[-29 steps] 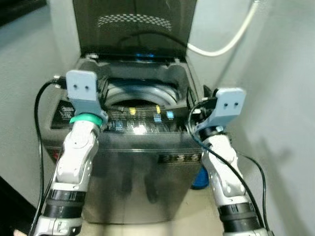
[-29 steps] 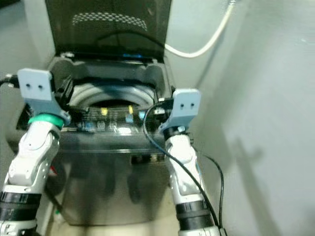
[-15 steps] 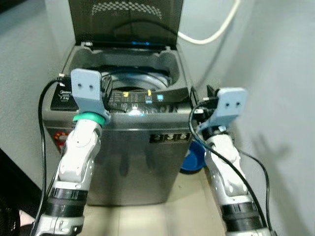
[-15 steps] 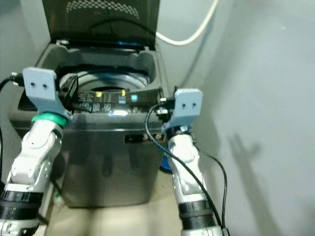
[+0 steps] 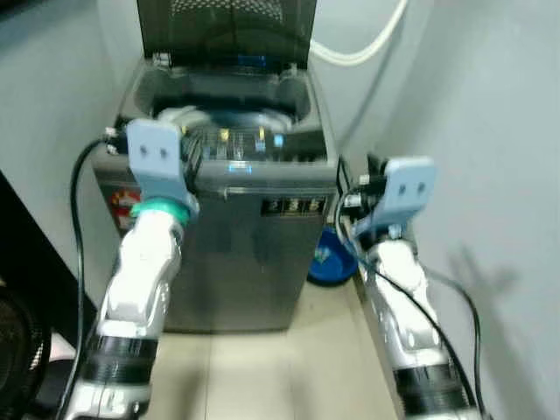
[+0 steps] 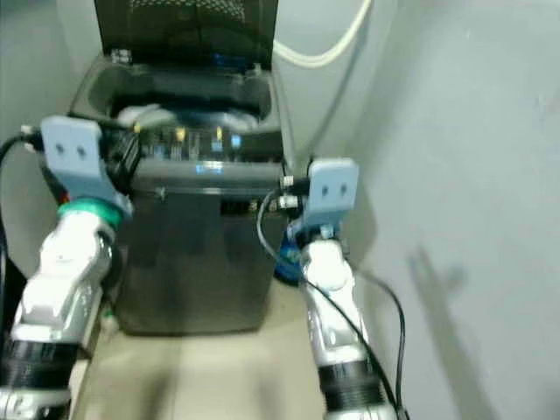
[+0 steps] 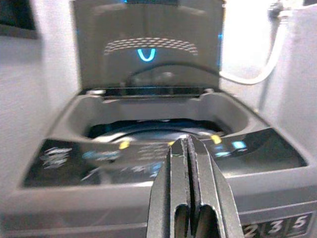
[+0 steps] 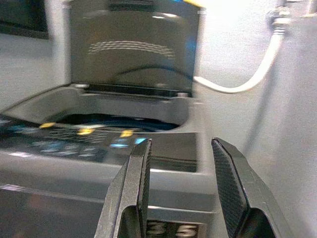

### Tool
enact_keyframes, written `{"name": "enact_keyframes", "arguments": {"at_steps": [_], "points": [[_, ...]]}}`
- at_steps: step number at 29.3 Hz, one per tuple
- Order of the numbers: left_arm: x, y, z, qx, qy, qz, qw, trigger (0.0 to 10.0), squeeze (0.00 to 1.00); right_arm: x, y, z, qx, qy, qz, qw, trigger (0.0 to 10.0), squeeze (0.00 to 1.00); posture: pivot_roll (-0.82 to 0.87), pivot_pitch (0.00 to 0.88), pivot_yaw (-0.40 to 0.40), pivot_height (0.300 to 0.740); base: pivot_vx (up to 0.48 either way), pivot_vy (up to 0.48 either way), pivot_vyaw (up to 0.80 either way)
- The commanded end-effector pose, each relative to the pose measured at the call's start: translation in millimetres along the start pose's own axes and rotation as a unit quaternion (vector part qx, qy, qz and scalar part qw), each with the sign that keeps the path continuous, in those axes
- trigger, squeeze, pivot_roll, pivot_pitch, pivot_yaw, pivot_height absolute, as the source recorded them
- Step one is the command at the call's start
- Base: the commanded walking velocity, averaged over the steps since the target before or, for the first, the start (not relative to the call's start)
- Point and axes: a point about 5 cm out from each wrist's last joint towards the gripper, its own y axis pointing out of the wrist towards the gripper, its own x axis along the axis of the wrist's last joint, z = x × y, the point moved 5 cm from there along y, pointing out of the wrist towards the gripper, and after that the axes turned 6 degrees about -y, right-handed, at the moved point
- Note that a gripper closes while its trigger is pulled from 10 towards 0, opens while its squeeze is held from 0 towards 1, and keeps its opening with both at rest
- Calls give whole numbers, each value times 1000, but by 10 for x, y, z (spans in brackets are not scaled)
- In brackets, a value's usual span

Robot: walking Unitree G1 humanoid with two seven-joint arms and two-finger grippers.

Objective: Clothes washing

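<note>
A grey top-loading washing machine (image 5: pixel 232 236) stands ahead with its dark lid (image 5: pixel 227 26) raised upright. Lit buttons glow on its control panel (image 5: pixel 249 144). Something pale lies at the left of the drum opening (image 5: pixel 179 115); I cannot tell what it is. Both arms are raised in front of the washer, short of its front edge. My left gripper (image 7: pixel 187 145) is shut with nothing in it and points at the panel. My right gripper (image 8: pixel 181 148) is open and empty, facing the washer's right front corner.
A blue basin (image 5: pixel 331 262) lies on the floor between the washer and the right wall. A white hose (image 5: pixel 367 48) loops along the wall behind. Dark objects (image 5: pixel 17 332) stands at the left. Beige floor (image 5: pixel 280 376) lies before the washer.
The whole picture has shifted: the washer now looks smaller and farther off, and more floor shows, so the camera has backed away. Both arms hold the same raised pose.
</note>
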Motion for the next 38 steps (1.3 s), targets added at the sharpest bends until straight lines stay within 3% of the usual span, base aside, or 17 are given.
{"name": "enact_keyframes", "arguments": {"at_steps": [1, 7, 9, 13, 18, 21, 24, 26, 27, 29, 30, 31, 32, 35, 38], "points": [[-37, -14, 0, 0, 2, 7, 1000, 10000, 0, -24, -1, 59, 16, -11, 5, 1000, 10000, 0, 111, 0, 0, 740, 0, 0, 788], [-81, -27, -55, -10, 4, 16, 1000, 10000, 0, -44, -15, 93, 28, -18, 8, 999, 10000, 0, 111, 0, 0, 740, 0, 0, 788], [-159, -58, -138, -27, 7, 30, 999, 10000, 0, -115, -44, 132, 44, -26, 18, 999, 10000, 0, 109, 0, -1, 740, 0, 0, 788], [-424, -179, -250, -52, 16, 78, 995, 10000, 0, -390, -157, 116, 56, -43, 58, 996, 10000, 0, 109, 0, 1, 740, 0, 0, 777], [-704, -328, -260, -64, 25, 129, 989, 10000, 0, -723, -320, 37, 47, -50, 114, 991, 10000, 0, 111, 0, 2, 740, 0, 0, 765], [-953, -505, -242, -70, 33, 174, 982, 10000, 0, -1033, -544, -10, 45, -58, 166, 983, 10000, 0, 111, 0, 4, 740, 0, 0, 756], [-1018, -560, -241, -72, 34, 186, 979, 10000, 0, -1118, -618, -21, 45, -58, 182, 981, 10000, 0, 111, 0, 4, 740, 0, 0, 756], [-1274, -768, -247, -82, 42, 236, 967, 10000, 0, -1396, -882, -75, 37, -59, 236, 969, 10000, 0, 111, 0, 8, 740, 0, 0, 744], [-1274, -768, -247, -82, 42, 236, 967, 10000, 0, -1396, -882, -75, 37, -59, 236, 969, 10000, 0, 111, 0, 8, 740, 0, 0, 744], [-1502, -970, -241, -88, 51, 276, 956, 10000, 0, -1633, -1132, -121, 34, -67, 285, 956, 10000, 0, 111, 0, 9, 740, 0, 0, 744], [-1502, -970, -241, -88, 51, 276, 956, 10000, 0, -1633, -1132, -121, 34, -67, 285, 956, 10000, 0, 111, 0, 9, 740, 0, 0, 744], [-1676, -1132, -188, -84, 53, 304, 947, 10000, 0, -1792, -1320, -145, 35, -74, 318, 945, 10000, 0, 107, 0, 13, 740, 0, 0, 738], [-1676, -1132, -188, -84, 53, 304, 947, 10000, 0, -1792, -1320, -145, 35, -74, 318, 945, 10000, 0, 107, 0, 13, 740, 0, 0, 738], [-1898, -1347, -40, -62, 50, 346, 935, 10000, 0, -1943, -1548, -188, 26, -74, 354, 932, 10000, 0, 105, 0, 11, 740, 0, 0, 731], [-1958, -1404, 16, -55, 49, 357, 931, 10000, 0, -1990, -1629, -228, 20, -78, 366, 927, 10000, 0, 105, 0, 10, 740, 0, 0, 727]]}}
